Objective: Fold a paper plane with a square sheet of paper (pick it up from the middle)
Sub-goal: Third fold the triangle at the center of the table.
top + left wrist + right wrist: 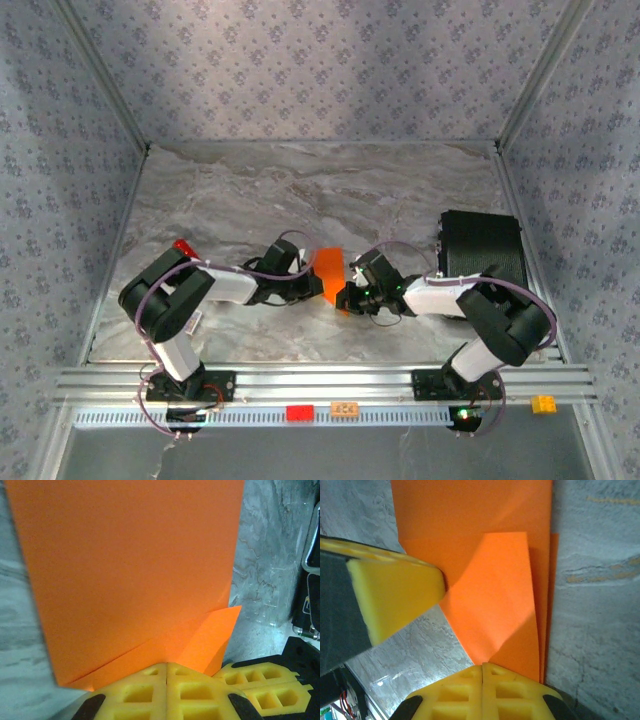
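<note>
Orange paper (330,268) is in the near middle of the marbled tabletop (300,190), pinched from both sides between the two arms. The left jaws are fully closed on one edge, their yellow pads (150,690) pressed together and the sheet (135,570) spreading away in front of them. The right jaws are likewise clamped tight on the paper, gripping it at a folded-over flap (495,590). A left pad (395,595) meets the sheet just beside that fold.
</note>
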`<control>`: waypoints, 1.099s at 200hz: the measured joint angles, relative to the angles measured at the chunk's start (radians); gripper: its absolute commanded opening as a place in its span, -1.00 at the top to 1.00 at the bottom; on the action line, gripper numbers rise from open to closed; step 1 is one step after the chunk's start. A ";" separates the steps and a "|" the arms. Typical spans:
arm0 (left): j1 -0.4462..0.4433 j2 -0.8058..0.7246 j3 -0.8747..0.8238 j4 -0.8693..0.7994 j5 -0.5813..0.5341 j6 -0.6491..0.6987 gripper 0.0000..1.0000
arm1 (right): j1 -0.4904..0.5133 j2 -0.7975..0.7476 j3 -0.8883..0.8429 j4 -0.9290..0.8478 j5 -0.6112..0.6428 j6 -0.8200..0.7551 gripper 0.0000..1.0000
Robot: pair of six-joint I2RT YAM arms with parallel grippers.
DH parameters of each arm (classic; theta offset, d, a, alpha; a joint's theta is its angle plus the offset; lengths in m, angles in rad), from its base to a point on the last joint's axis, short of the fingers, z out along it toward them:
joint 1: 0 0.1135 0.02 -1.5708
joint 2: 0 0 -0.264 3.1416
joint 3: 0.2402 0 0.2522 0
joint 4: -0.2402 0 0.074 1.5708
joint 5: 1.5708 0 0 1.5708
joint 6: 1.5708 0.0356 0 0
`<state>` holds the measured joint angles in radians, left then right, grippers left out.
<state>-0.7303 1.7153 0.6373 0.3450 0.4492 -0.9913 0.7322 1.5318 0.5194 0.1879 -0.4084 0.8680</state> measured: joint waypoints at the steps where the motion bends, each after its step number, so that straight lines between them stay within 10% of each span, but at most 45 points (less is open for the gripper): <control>1: 0.001 0.000 0.000 0.000 0.000 0.001 0.91 | 0.000 0.000 0.000 0.000 0.000 0.000 1.00; 220: 0.134 -0.116 0.021 -0.110 0.000 0.086 0.86 | -0.003 0.000 0.000 -0.002 -0.001 -0.004 1.00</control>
<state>-0.5964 1.5990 0.6586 0.2352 0.4488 -0.9054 0.7288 1.5314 0.5198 0.1856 -0.4091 0.8639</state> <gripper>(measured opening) 0.067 0.066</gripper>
